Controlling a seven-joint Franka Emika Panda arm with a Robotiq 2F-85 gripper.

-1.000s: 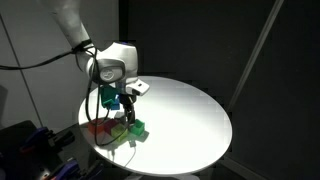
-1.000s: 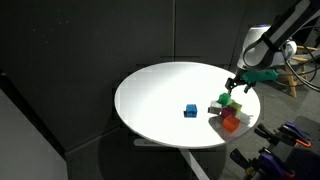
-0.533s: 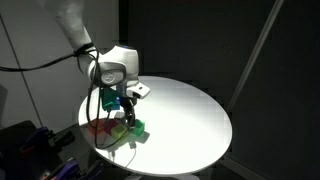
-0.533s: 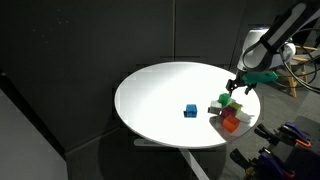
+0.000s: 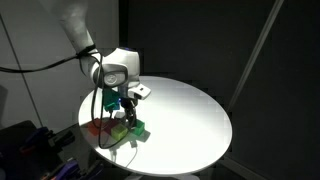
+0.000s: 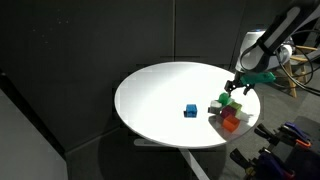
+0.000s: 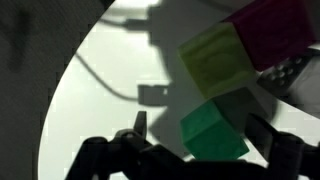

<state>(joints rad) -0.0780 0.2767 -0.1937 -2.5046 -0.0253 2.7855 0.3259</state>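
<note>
My gripper [image 7: 203, 128] is open and hangs just above a cluster of blocks near the edge of the round white table [image 5: 190, 115]. In the wrist view a green block [image 7: 214, 135] lies between the two fingers, which do not grip it. A yellow block [image 7: 215, 58] and a magenta block [image 7: 268, 28] lie just beyond it. In both exterior views the gripper [image 5: 125, 104] [image 6: 238, 90] hovers over the green block [image 5: 136, 128] [image 6: 228, 99], with a red block [image 5: 100, 128] [image 6: 231, 122] beside it.
A blue block [image 6: 190, 110] lies alone near the middle of the table [image 6: 160, 90]. A cable's shadow crosses the tabletop in the wrist view [image 7: 100, 75]. Dark curtains surround the table. Equipment stands beyond the table's edge [image 6: 285, 140].
The gripper has shifted only very slightly over the cluster. The blocks have not moved.
</note>
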